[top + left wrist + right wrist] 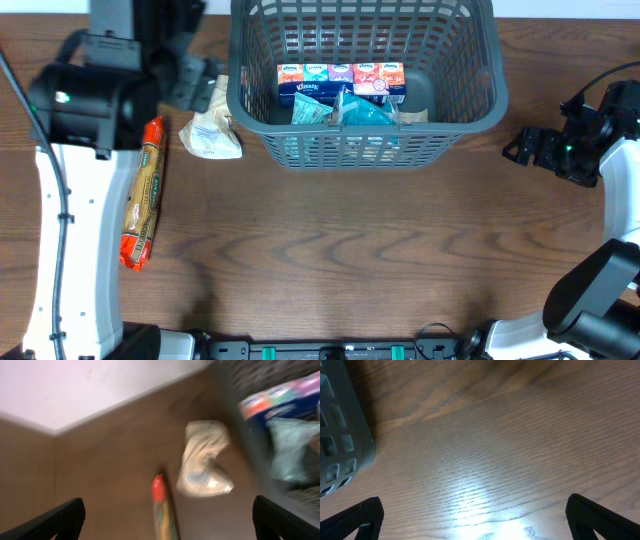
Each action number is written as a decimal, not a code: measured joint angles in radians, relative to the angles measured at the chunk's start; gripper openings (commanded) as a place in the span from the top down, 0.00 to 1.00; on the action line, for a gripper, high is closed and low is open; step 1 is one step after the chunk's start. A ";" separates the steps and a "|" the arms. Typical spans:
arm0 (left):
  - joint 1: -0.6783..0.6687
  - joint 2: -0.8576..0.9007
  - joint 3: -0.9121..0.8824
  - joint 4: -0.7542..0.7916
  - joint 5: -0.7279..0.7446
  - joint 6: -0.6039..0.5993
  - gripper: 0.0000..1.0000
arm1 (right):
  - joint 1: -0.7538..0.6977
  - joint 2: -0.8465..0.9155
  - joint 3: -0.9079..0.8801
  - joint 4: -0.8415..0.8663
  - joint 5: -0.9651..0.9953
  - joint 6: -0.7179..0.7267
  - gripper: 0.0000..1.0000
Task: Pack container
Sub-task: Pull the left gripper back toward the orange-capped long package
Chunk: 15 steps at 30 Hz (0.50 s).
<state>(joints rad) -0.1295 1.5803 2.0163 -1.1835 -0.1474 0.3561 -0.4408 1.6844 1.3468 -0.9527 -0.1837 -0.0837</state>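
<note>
The dark grey lattice container (470, 110) stands at the back centre, holding a multi-pack of tissue boxes (340, 80) and teal packets (360, 110). A cream snack packet (213, 135) lies just left of it, and a long orange biscuit roll (143, 195) lies further left. My left gripper (205, 85) is open and empty above the cream packet; its wrist view shows the cream packet (202, 460), the roll's red end (159, 490) and the container wall (250, 435). My right gripper (520, 148) is open and empty just right of the container (340, 445), over bare table.
The brown wooden table (350, 260) spreads in front of the container. A white surface (75, 385) borders the table's back edge. The arm bases sit at the front corners.
</note>
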 measured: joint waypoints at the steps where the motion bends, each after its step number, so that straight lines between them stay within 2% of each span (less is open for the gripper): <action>1: 0.031 0.003 0.000 -0.019 -0.004 -0.015 0.02 | 0.000 0.000 0.000 0.000 0.000 0.000 0.01; 10: 0.311 0.037 -0.116 -0.039 0.021 -0.088 0.01 | 0.000 0.000 0.000 0.003 -0.002 0.000 0.01; 15: 0.365 0.041 -0.284 0.000 0.043 -0.095 0.01 | 0.000 0.000 0.000 0.005 -0.004 0.000 0.01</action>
<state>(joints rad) 0.2352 1.6215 1.7325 -1.1835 -0.1040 0.2607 -0.4408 1.6844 1.3468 -0.9478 -0.1879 -0.0837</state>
